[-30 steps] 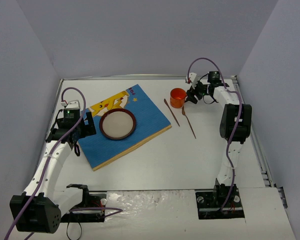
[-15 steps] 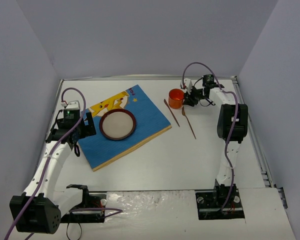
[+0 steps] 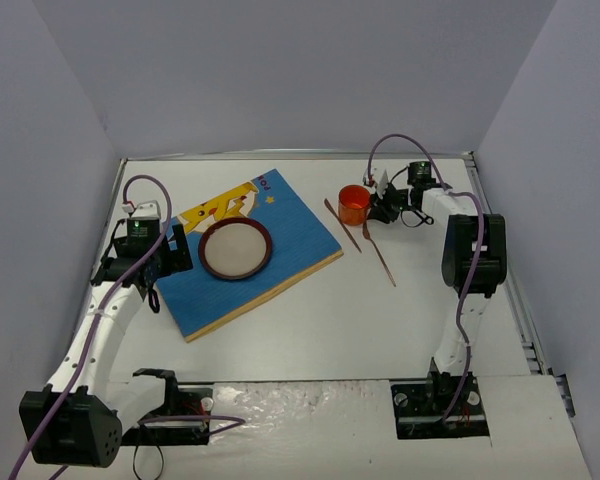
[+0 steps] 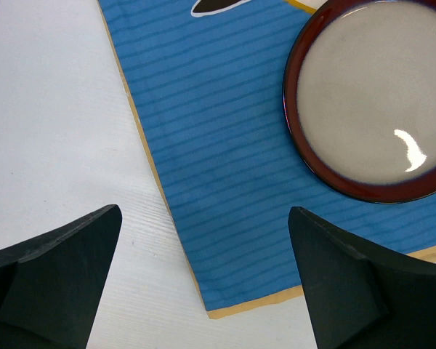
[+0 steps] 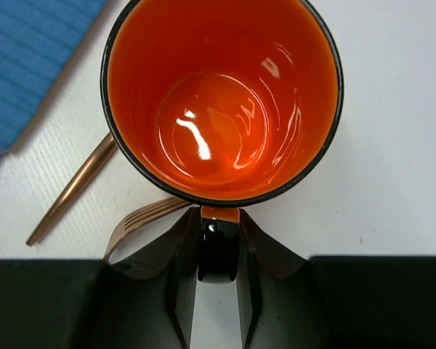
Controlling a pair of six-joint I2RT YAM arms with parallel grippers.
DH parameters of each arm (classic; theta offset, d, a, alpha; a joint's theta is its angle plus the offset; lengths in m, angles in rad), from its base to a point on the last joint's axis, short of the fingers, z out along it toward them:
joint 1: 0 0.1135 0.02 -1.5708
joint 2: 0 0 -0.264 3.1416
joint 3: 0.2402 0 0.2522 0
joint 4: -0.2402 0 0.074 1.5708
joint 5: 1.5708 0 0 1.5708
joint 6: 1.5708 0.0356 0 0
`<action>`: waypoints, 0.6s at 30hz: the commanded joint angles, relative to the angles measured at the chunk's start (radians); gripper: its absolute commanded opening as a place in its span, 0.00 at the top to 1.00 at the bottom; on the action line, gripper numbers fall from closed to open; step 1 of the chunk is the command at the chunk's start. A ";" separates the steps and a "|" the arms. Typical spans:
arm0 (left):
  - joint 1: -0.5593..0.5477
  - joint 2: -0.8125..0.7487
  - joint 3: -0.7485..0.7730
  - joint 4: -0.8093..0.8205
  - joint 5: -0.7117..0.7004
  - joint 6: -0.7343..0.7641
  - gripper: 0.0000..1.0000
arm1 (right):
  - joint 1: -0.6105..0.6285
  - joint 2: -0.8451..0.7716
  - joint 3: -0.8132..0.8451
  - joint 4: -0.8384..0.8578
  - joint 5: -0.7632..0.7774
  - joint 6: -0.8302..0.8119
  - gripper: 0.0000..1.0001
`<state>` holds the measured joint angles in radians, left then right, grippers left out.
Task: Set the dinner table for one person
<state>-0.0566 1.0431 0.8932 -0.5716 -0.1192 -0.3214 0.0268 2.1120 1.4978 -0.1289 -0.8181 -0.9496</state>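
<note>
An orange mug (image 3: 355, 201) (image 5: 221, 102) with a black rim stands upright on the white dinner table (image 3: 330, 310), right of the blue placemat (image 3: 290, 225). My right gripper (image 3: 384, 206) (image 5: 219, 218) is shut on the mug's handle (image 5: 219, 254). A copper fork (image 3: 378, 245) (image 5: 142, 218) lies just under the mug's near side, and a second copper utensil (image 3: 342, 225) (image 5: 73, 189) lies beside it. A brown-rimmed plate (image 3: 236, 248) (image 4: 374, 94) sits on the placemat (image 4: 225, 145). My left gripper (image 3: 168, 262) (image 4: 203, 214) hangs open over the placemat's corner, holding nothing.
Grey walls enclose the table on three sides. A metal rail runs along the right edge (image 3: 525, 300). The arm bases and cables sit at the near edge (image 3: 180, 420).
My right gripper's jaws have closed around the mug's handle, and the mug and fork have shifted slightly. The left arm has not moved.
</note>
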 commanded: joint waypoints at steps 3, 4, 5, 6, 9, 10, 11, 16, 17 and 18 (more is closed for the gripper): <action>0.008 -0.026 0.015 0.032 0.006 0.011 0.03 | 0.025 -0.132 -0.067 0.264 0.054 0.165 0.77; 0.008 -0.027 0.014 0.032 0.005 0.012 0.03 | 0.026 -0.135 -0.078 0.280 0.050 0.173 0.76; 0.008 -0.027 0.014 0.032 0.004 0.012 0.03 | 0.027 -0.138 -0.088 0.293 0.045 0.179 0.76; 0.008 -0.028 0.013 0.031 0.004 0.012 0.03 | 0.027 -0.140 -0.094 0.301 0.039 0.183 0.76; 0.008 -0.028 0.013 0.030 0.004 0.012 0.03 | 0.026 -0.140 -0.100 0.310 0.029 0.187 0.77; 0.007 -0.028 0.013 0.030 0.004 0.012 0.03 | 0.026 -0.140 -0.101 0.310 0.028 0.189 0.77; 0.006 -0.028 0.013 0.030 0.004 0.012 0.03 | 0.027 -0.141 -0.103 0.311 0.027 0.190 0.78; 0.008 -0.029 0.013 0.031 0.006 0.012 0.03 | 0.025 -0.148 -0.109 0.307 0.024 0.189 0.80; 0.007 -0.029 0.013 0.032 0.006 0.012 0.03 | 0.025 -0.150 -0.112 0.307 0.023 0.189 0.80; 0.006 -0.029 0.013 0.032 0.007 0.012 0.03 | 0.024 -0.151 -0.115 0.308 0.021 0.189 0.81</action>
<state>-0.0566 1.0342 0.8932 -0.5716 -0.1116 -0.3214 0.0475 2.0491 1.3835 0.1168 -0.7690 -0.7732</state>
